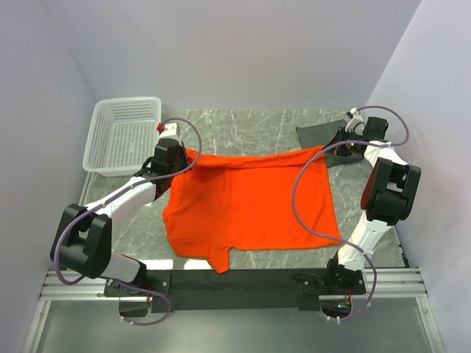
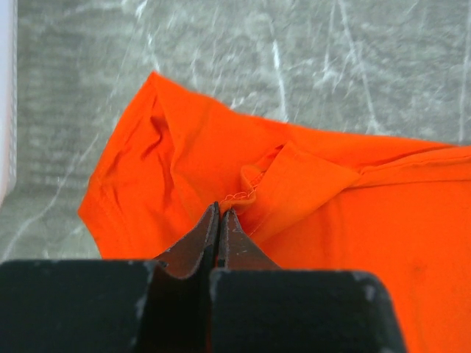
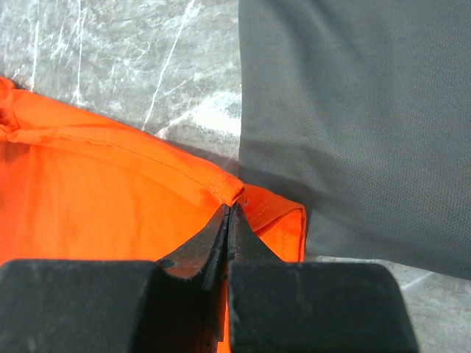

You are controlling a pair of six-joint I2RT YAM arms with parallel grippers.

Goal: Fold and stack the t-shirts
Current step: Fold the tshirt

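Note:
The bright orange t-shirt [image 1: 250,206] lies spread on the marble table, its far edge pulled taut between my two grippers. My left gripper [image 1: 179,156] is shut on the shirt's far left corner, pinching a hemmed fold [image 2: 243,193]. My right gripper [image 1: 340,147] is shut on the far right corner hem [image 3: 234,193]. The dark grey t-shirt [image 1: 320,134] lies at the far right, partly under the right arm; it fills the right of the right wrist view [image 3: 360,118], beside the orange corner.
A white lattice basket [image 1: 125,134] stands at the far left, just beyond the left gripper. Grey walls close in on both sides. The black base rail [image 1: 235,279] runs along the near table edge.

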